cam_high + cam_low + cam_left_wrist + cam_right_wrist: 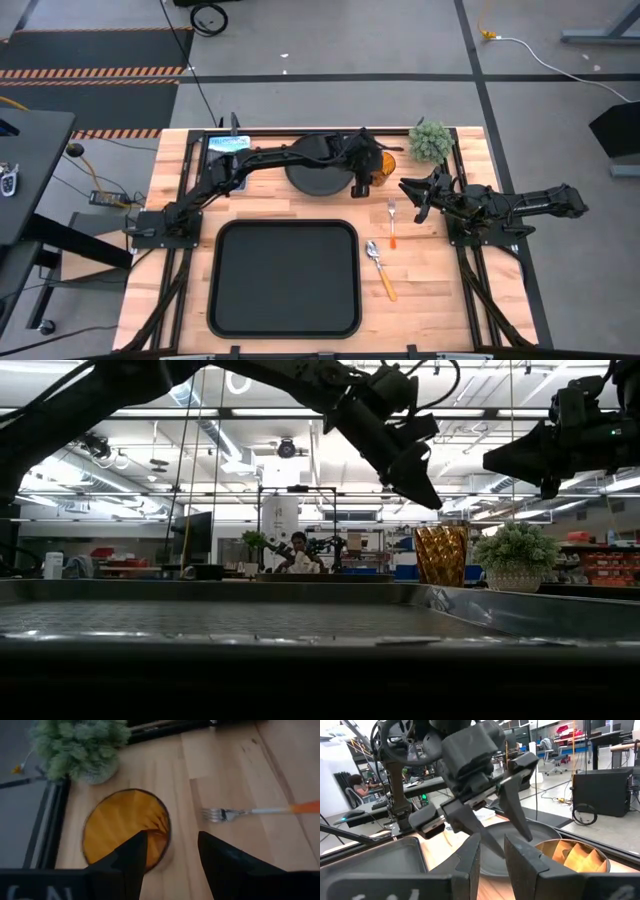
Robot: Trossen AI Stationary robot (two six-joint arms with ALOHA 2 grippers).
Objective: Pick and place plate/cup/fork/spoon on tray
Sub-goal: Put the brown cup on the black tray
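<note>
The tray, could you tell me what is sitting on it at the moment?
Nothing shows on the tray. The plate, cup, fork and spoon all lie on the table outside it. No part of the tray is covered.

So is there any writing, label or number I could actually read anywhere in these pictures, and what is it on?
None can be read.
Blue card at the table's far edge, high view: pale marks, too small to read.
Left claw, left wrist view: pale letter shapes on its body at the picture's lower left, cut off and blurred.
Right claw, right wrist view: faint marks on its body at the bottom edge, blurred.
Cup, fork: no markings show.
</note>
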